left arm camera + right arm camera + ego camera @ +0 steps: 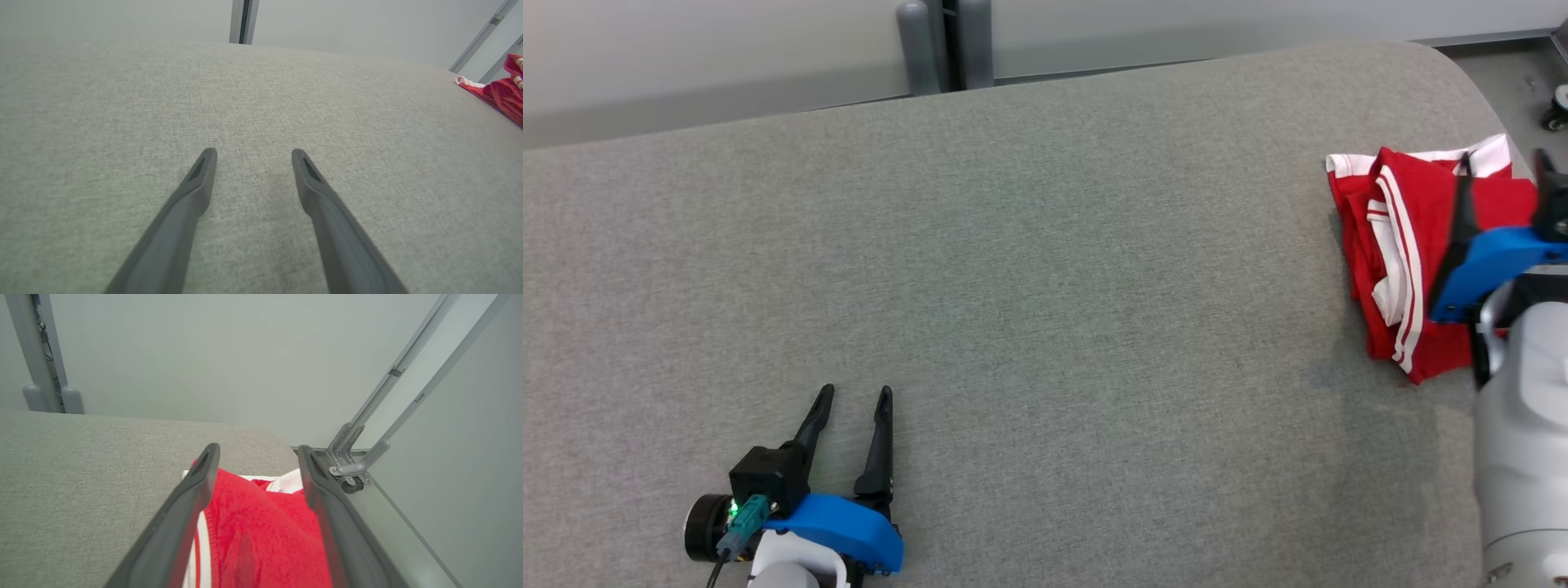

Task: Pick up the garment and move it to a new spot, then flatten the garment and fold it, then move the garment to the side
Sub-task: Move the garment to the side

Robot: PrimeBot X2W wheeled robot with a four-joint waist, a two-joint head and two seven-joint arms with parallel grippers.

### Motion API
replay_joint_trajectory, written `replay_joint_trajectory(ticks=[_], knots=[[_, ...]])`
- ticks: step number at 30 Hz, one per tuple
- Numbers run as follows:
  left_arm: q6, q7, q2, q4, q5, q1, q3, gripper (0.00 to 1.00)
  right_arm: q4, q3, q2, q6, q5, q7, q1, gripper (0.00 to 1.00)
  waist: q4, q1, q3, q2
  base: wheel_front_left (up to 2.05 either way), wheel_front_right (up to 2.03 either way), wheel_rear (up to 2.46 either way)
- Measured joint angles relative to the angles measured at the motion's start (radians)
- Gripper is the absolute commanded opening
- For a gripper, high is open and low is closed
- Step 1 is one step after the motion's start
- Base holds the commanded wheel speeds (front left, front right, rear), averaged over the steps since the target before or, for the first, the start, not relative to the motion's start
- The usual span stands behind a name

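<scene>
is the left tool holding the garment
No, the left tool stands open and empty, far from the garment at the table's right edge.

garment: rt part hid by right pincer | pincer cut by edge

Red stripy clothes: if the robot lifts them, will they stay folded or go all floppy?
Probably floppy: the garment lies in soft, rumpled folds, so it would likely droop and unfold when lifted. It looks thin, so probably light. Pushed, it may bunch up rather than slide, since the grey fabric surface looks textured.
</scene>
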Motion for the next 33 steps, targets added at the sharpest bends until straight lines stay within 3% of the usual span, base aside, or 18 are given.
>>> replay_joint_trajectory(ticks=[6, 14, 20, 33], knots=[[0.0, 0.0, -0.013, -0.007, 0.01, 0.007, 0.044, 1.0, -0.08, 0.212, 0.051, 0.0, 0.176, -0.006, 0.078, 1.0, 0.038, 0.0, -0.015, 0.0, 0.0, 0.0, 0.0], [0.0, 0.0, -0.031, -0.019, 0.033, 0.012, 0.098, 1.0, -0.18, 0.485, 0.06, 0.0, 0.482, -0.006, 0.276, 1.0, 0.115, 0.0, -0.038, 0.0, 0.0, 0.0, 0.0], [0.001, 0.001, -0.035, -0.028, 0.046, 0.042, 0.131, 1.0, -0.245, 0.541, 0.061, 0.0, 0.572, -0.006, 0.398, 1.0, 0.159, 0.0, -0.064, 0.0, 0.0, 0.0, 0.0], [0.023, 0.0, -0.037, -0.063, 0.007, 0.11, 0.146, 1.0, -0.29, 0.547, 0.06, 0.0, 0.592, -0.006, 0.51, 1.0, 0.191, 0.0, -0.145, 0.0, 0.0, 0.0, 0.0]])
